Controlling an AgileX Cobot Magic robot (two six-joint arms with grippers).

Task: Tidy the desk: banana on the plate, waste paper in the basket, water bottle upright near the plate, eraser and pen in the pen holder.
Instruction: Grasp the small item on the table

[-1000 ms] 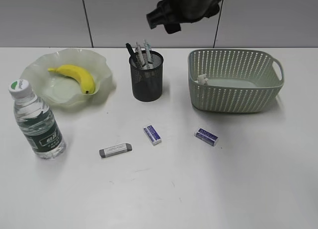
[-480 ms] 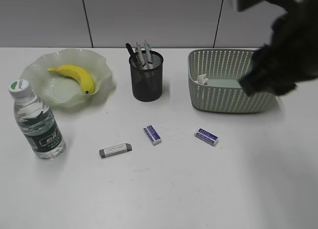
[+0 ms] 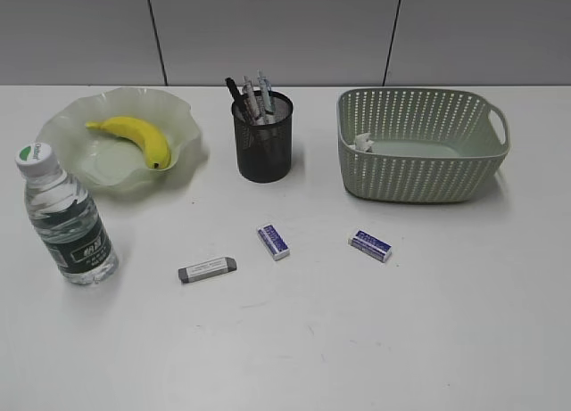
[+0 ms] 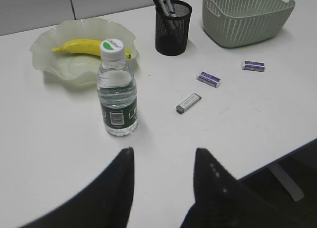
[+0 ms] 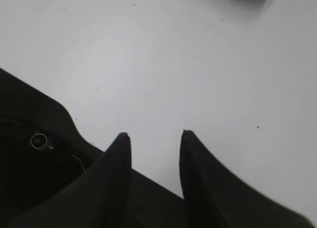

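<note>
White desk [image 3: 428,340] all round, grey wall behind, so here's where I'm at. Nearest to my left gripper [image 4: 163,161]: jaws partly apart, nothing between them, hovering clear of the desk. The water bottle [image 4: 117,89] stands upright just past it at 11 o'clock. Further out at 1 o'clock lies the grey eraser [image 4: 188,103], long axis running toward 1 o'clock, with two purple-sleeved erasers [image 4: 208,79] beyond it. My guess: that grey one is next, and my left arm looks nearer.

My right gripper [image 5: 152,139] is also partly apart and empty, over bare desk.

Furthest back: banana [image 3: 134,136] on the plate [image 3: 183,117] at 11 o'clock, pens in the pen holder [image 3: 264,139] at 12, waste paper [image 3: 362,143] in the basket [image 3: 419,175] at 1.
</note>
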